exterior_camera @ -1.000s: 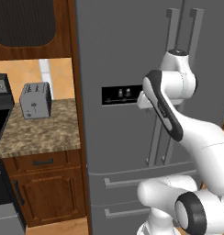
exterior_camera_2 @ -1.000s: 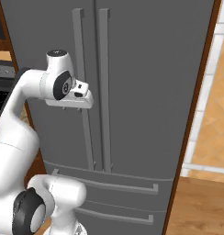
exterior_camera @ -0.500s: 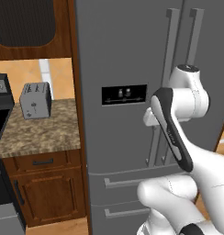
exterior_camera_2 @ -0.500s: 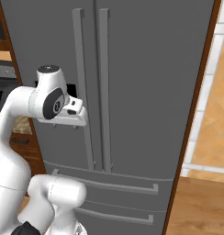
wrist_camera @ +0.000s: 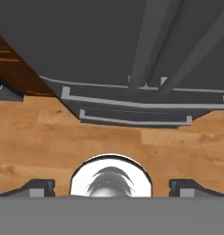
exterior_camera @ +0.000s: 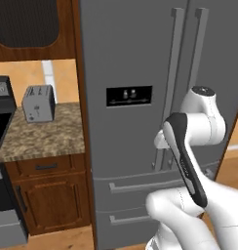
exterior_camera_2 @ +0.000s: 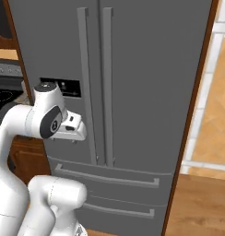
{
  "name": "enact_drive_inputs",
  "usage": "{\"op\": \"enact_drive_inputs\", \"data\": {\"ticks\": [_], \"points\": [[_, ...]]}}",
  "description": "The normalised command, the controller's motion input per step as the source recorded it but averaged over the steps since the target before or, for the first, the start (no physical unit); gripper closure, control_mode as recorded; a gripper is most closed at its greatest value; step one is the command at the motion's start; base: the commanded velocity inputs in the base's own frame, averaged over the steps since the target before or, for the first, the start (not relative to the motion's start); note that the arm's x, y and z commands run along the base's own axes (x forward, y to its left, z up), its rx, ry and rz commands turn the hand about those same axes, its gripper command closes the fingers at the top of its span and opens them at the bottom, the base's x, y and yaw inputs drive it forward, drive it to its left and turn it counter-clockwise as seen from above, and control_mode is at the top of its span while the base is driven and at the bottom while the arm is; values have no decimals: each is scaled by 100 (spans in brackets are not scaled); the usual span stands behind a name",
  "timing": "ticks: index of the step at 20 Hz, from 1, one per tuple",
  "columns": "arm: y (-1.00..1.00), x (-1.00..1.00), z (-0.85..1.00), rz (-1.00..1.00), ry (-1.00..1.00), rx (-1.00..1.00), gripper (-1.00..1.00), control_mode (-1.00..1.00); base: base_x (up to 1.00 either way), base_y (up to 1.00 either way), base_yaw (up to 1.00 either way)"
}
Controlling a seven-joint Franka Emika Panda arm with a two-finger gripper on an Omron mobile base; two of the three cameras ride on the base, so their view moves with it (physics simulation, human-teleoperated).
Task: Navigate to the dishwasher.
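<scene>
The dishwasher is out of view. A tall grey double-door refrigerator [exterior_camera: 140,63] [exterior_camera_2: 133,69] stands straight ahead of the base, close in. My arm is folded low in front of it, with the hand [exterior_camera_2: 72,132] held near the fridge's left door. In the hand view my gripper [wrist_camera: 113,186] points down at the wooden floor [wrist_camera: 49,137] in front of the fridge's bottom drawers [wrist_camera: 132,108]. Its two fingertips [wrist_camera: 38,186] stand far apart with nothing between them, so it is open.
Left of the fridge a granite counter [exterior_camera: 43,139] on brown wood cabinets [exterior_camera: 52,200] carries a silver toaster [exterior_camera: 38,102]. A black stove [exterior_camera: 0,122] sits at the far left edge. To the right of the fridge lies wooden floor [exterior_camera_2: 202,198] along a tiled wall [exterior_camera_2: 211,92].
The arm has folded downward, its upper joint and hand sinking in front of the fridge doors. The scene itself has hardly shifted.
</scene>
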Motion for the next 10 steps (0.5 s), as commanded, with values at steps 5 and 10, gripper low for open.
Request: {"op": "enact_drive_inputs", "data": {"ticks": [5, 10], "points": [[0, 0, 0, 0, 0, 0, -100, 100, -55, 26, 1], [0, 0, 0, 0, 0, 0, -100, 100, -25, 62, 9]]}}
